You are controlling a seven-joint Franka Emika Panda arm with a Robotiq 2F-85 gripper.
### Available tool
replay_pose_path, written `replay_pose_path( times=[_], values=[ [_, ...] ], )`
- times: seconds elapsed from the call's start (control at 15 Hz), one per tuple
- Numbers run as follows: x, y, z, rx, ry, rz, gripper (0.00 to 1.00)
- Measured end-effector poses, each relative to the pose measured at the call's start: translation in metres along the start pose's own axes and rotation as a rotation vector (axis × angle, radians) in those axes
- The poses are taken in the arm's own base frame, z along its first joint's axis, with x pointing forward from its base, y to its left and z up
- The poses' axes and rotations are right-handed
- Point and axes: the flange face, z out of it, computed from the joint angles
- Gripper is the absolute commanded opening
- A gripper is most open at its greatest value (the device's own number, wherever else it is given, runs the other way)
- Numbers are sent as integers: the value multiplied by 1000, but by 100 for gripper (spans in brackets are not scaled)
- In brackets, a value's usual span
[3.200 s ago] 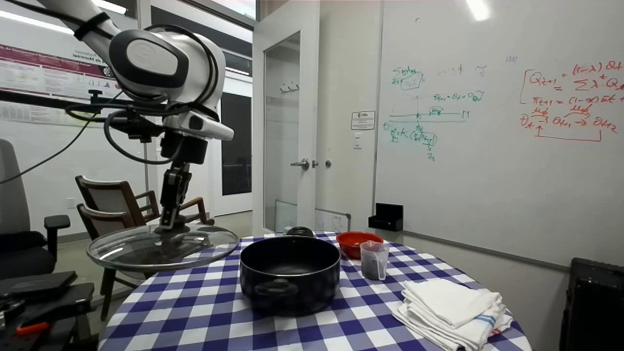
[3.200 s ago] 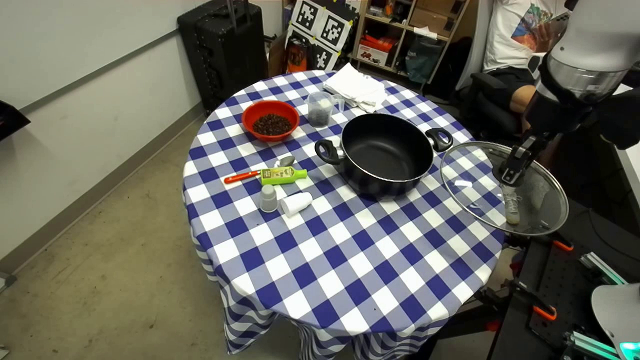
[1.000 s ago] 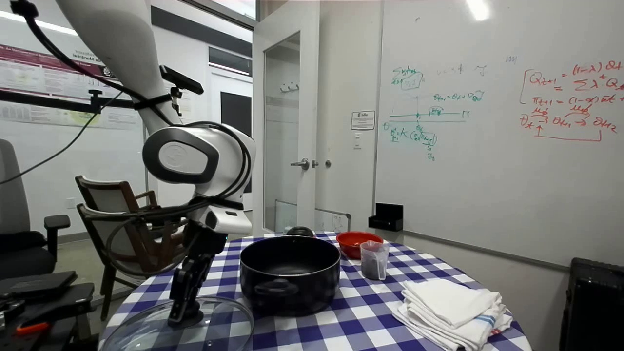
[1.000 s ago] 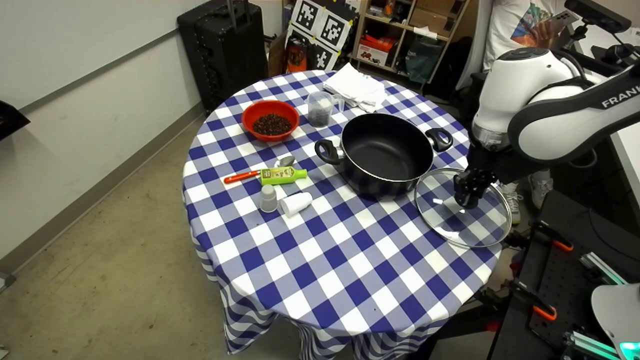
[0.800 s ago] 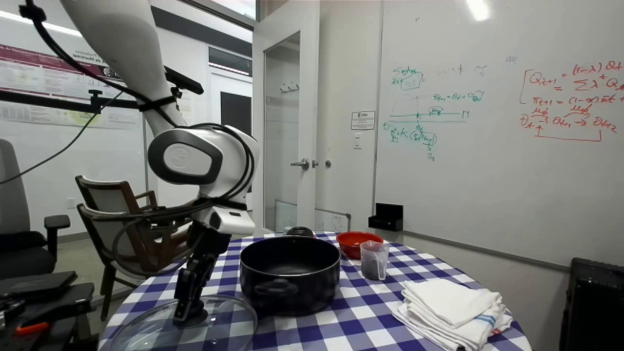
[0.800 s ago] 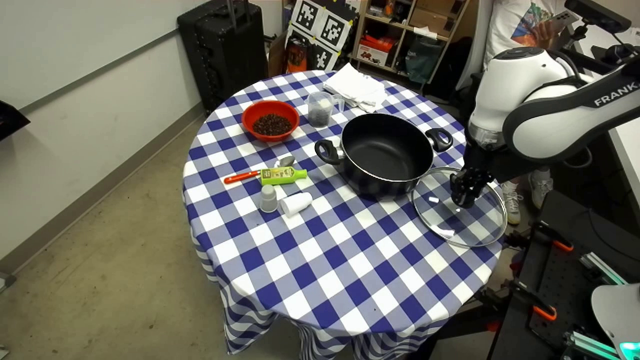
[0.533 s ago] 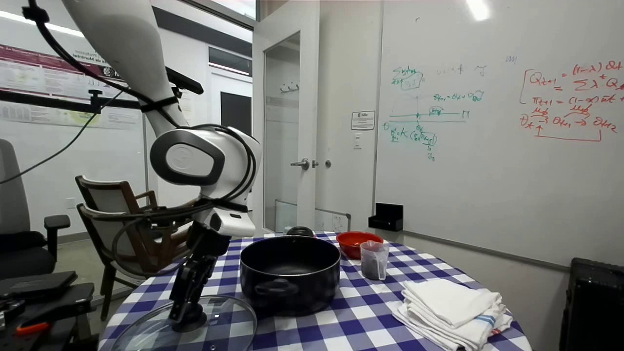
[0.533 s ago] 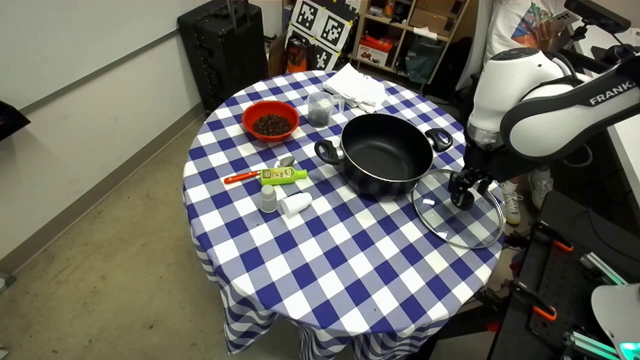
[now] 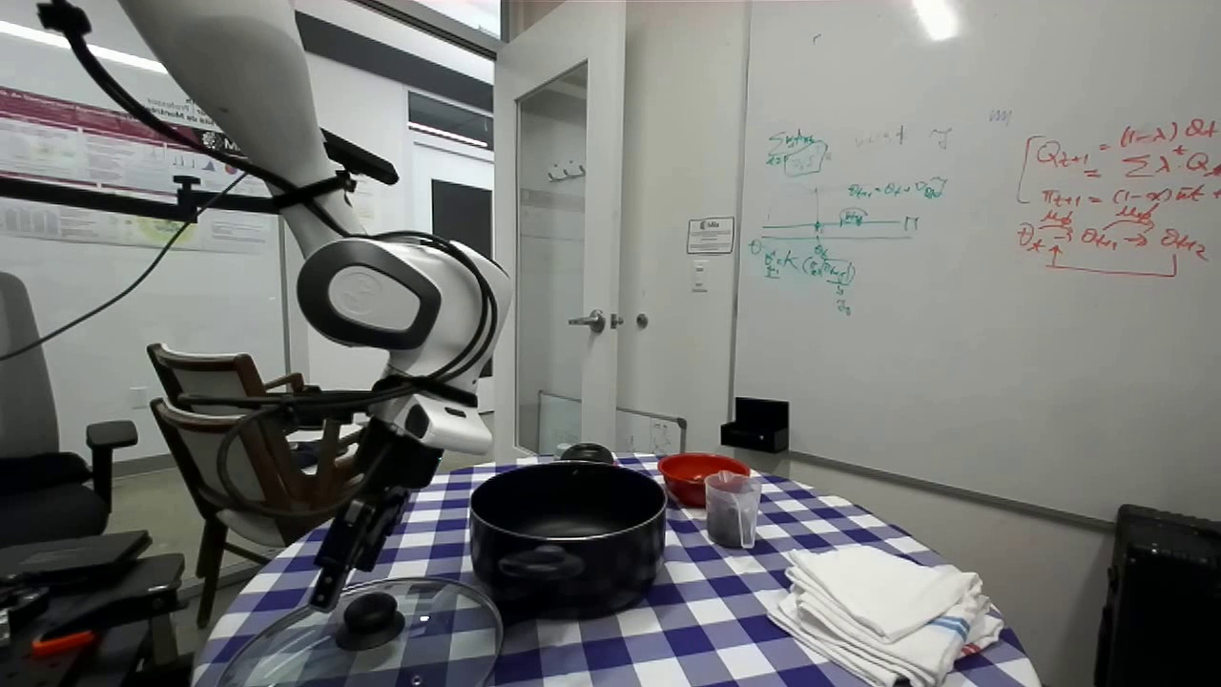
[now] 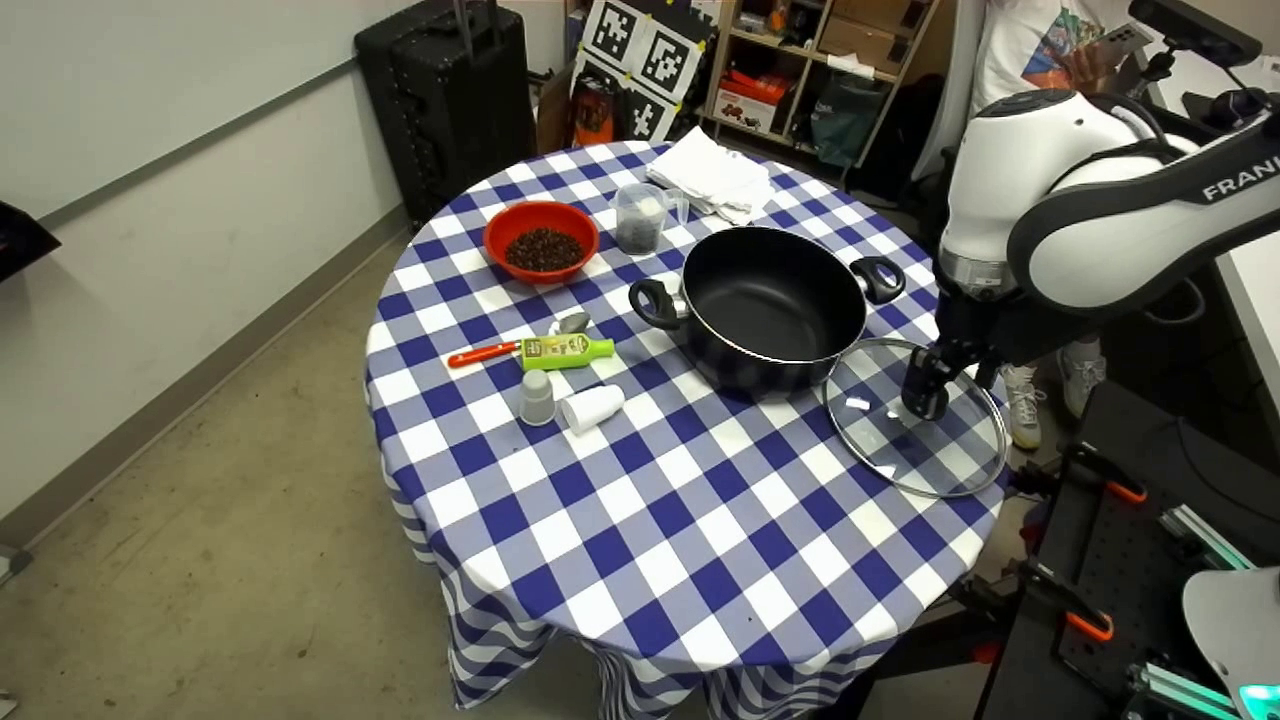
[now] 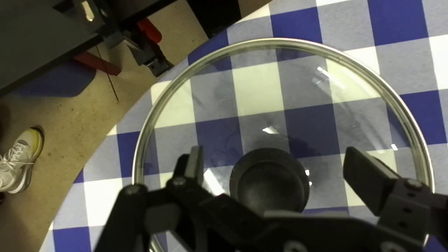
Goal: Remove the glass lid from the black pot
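The glass lid (image 11: pixel 259 87) lies flat on the checked cloth close to the table's edge, its black knob (image 11: pixel 269 189) facing up. Beside it stands the black pot (image 10: pixel 770 310), uncovered and with nothing seen inside. In the wrist view my gripper (image 11: pixel 278 168) is open, one finger on each side of the knob with gaps to both. An exterior view has the fingertips (image 9: pixel 325 596) just above and to the side of the knob (image 9: pixel 370 615), apart from it. From another angle the glass lid (image 10: pixel 880 445) sits right by the pot's side, partly behind the gripper.
A red bowl (image 10: pixel 541 240) of dark beans, a clear measuring cup (image 10: pixel 640 220) and folded white towels (image 10: pixel 712 175) stand beyond the pot. A green bottle (image 10: pixel 570 351), a red-handled utensil (image 10: pixel 485 354) and two small cups (image 10: pixel 537 398) lie or stand on the cloth.
The lid, earlier held in the air past the table's edge, has come down onto the cloth beside the pot. My gripper has let go of the knob, opened and drawn back slightly.
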Motion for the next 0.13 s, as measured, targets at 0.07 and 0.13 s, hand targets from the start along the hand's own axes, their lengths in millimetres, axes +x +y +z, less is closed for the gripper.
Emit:
replay_pose_path(
  times=[0.07,0.13],
  values=[
    [0,0,0,0,0,0,100],
    [0,0,0,0,-1,-1,100]
  ],
)
